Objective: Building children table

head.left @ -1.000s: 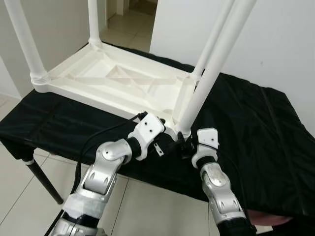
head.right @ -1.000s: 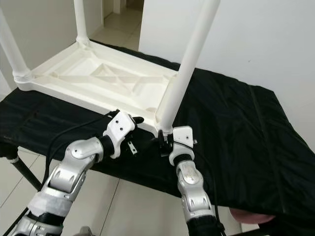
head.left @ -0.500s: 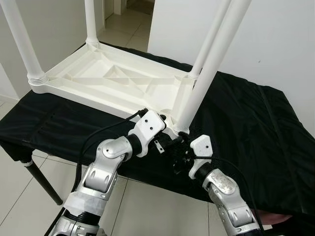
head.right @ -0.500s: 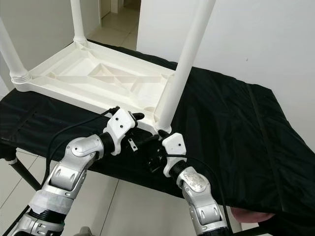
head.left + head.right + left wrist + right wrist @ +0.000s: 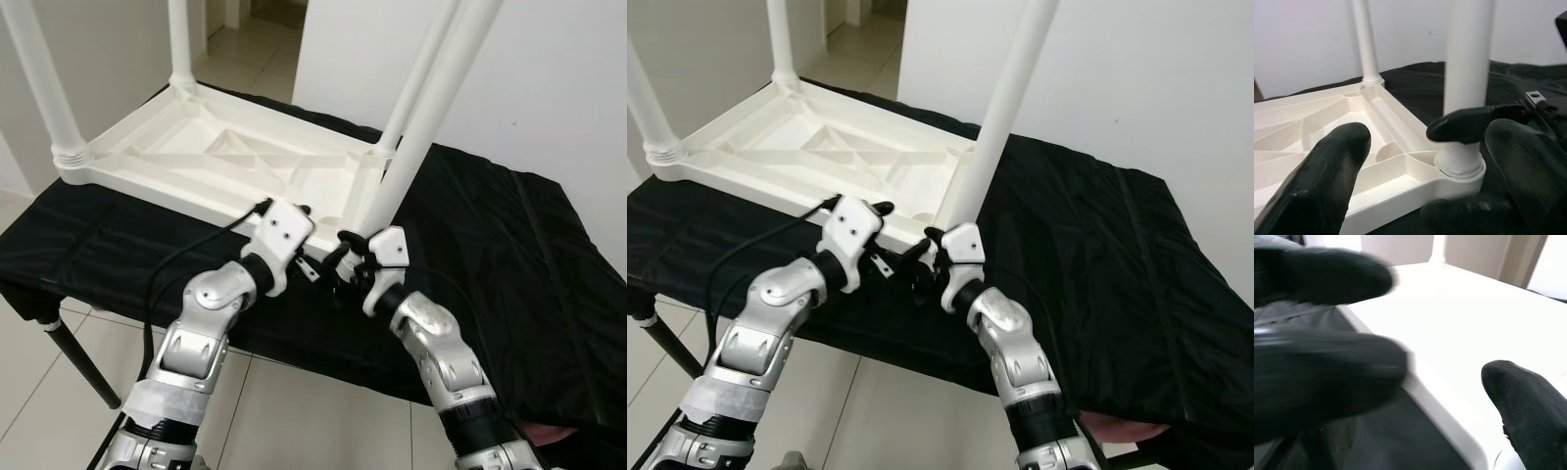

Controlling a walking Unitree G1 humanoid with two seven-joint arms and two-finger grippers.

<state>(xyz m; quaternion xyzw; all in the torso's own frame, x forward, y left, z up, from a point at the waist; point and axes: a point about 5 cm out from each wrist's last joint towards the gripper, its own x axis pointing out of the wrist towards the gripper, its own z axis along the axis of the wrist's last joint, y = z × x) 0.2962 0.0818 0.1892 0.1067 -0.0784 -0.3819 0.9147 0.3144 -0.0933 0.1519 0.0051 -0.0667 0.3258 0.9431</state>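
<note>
The white plastic children's table [image 5: 225, 162] lies upside down on the black-covered work table [image 5: 509, 255] — its long axis runs from the robot's near right to the far left, and its legs point up. The near leg [image 5: 416, 127] leans slightly rightward as it rises from the corner socket nearest the robot. The left gripper [image 5: 1422, 161] sits at that near corner, fingers [image 5: 1327, 171] spread wide either side of the socket, while the right gripper [image 5: 929, 257] meets it from the other side — fingers [image 5: 1523, 401] parted, one across the leg's base.

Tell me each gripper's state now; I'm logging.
Left gripper: open, at the white plastic table's near corner leg.
Right gripper: open, beside that leg's base.
</note>
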